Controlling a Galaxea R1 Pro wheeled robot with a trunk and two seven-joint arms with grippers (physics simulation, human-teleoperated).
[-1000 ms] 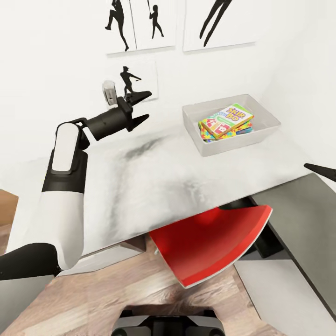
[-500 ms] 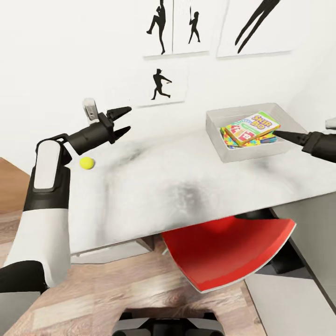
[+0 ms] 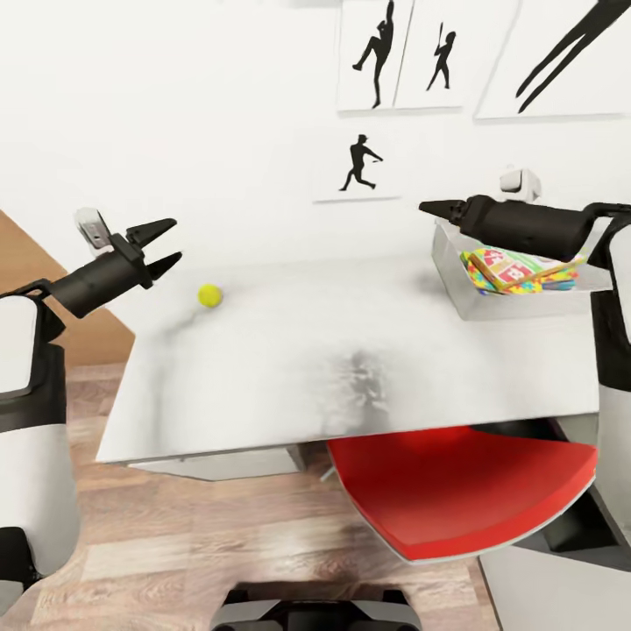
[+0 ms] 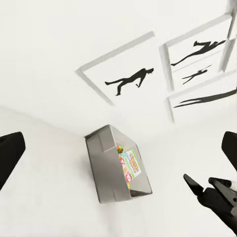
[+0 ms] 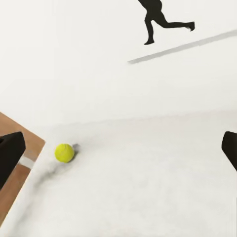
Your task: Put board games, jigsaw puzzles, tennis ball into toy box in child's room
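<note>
The tennis ball [image 3: 209, 295] [image 5: 64, 152] lies alone on the table [image 3: 350, 368], near its far left corner. My left gripper [image 3: 161, 243] hovers open a little left of the ball and above it, holding nothing. At the table's right end stands the toy box [image 3: 473, 302] [image 4: 106, 173]. Inside it is a stack with a SKIP BO board game [image 3: 513, 267] [image 4: 129, 165] on top and bright jigsaw puzzle edges [image 3: 478, 278] beneath. My right gripper [image 3: 436, 209] is open and empty, above the box's left end and pointing towards the ball. The bed is out of view.
A red chair [image 3: 456, 491] is tucked under the table's front edge. Black baseball-player prints [image 3: 359, 165] hang on the white wall behind. Wood-plank floor [image 3: 175, 543] runs along the table's left side, and a brown wooden panel [image 3: 31, 272] stands at far left.
The head view has swung left, bringing the ball into sight. My left gripper moved left along the table. My right arm rose from the lower right to above the toy box.
</note>
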